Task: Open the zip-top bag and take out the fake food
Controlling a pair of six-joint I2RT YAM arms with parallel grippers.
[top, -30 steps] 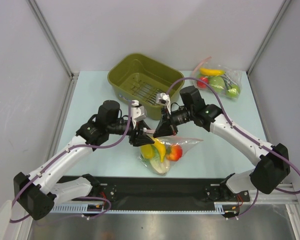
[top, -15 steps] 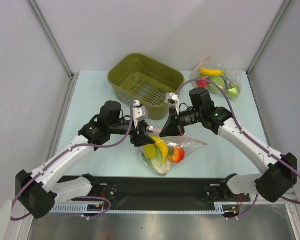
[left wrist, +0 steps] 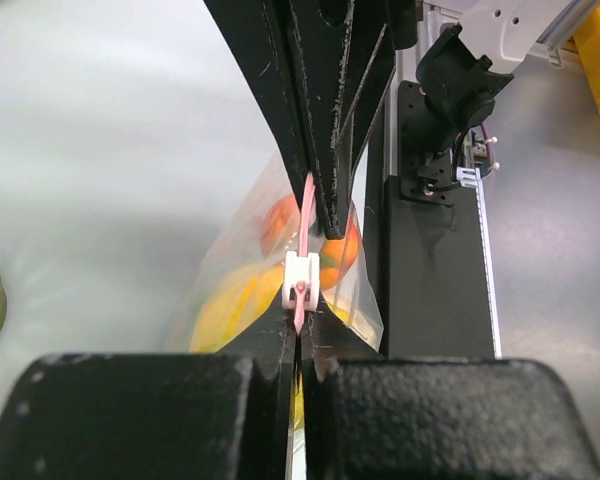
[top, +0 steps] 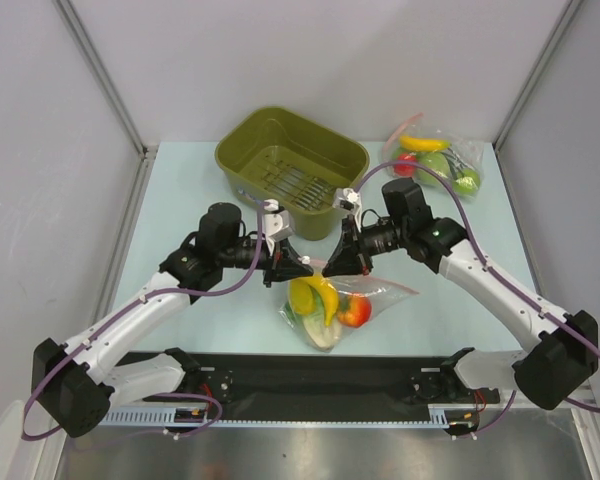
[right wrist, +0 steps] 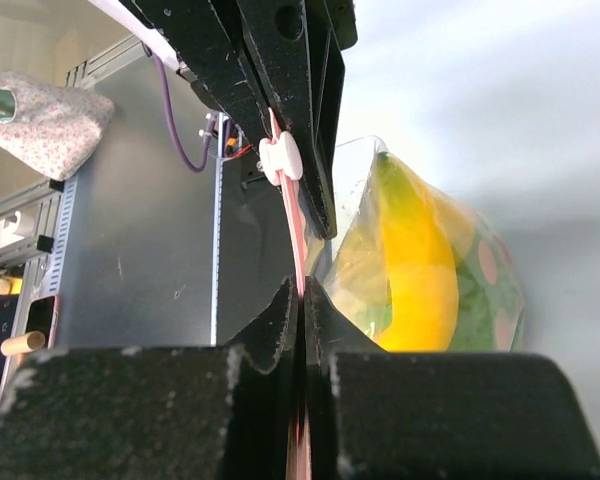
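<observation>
Over the table (top: 180, 200) middle | zip-top bag (top: 380, 292) held by its mouth, fake food (top: 325, 298) inside | left pincer (top: 296, 268) clamped on pink zip strip (left wrist: 307, 215) | right pincer (top: 332, 266) clamped on same strip, white slider (left wrist: 300, 283) between them.

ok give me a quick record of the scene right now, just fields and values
left tool: shut on the pink zip strip of the bag
right tool: shut on the same strip, facing the left tool
slider: white, on the strip between the two tools
bag: held by its mouth, zip looks closed
inside the bag: banana, red fruit, pale cabbage
behind: green bin, second bag of fruit
</observation>
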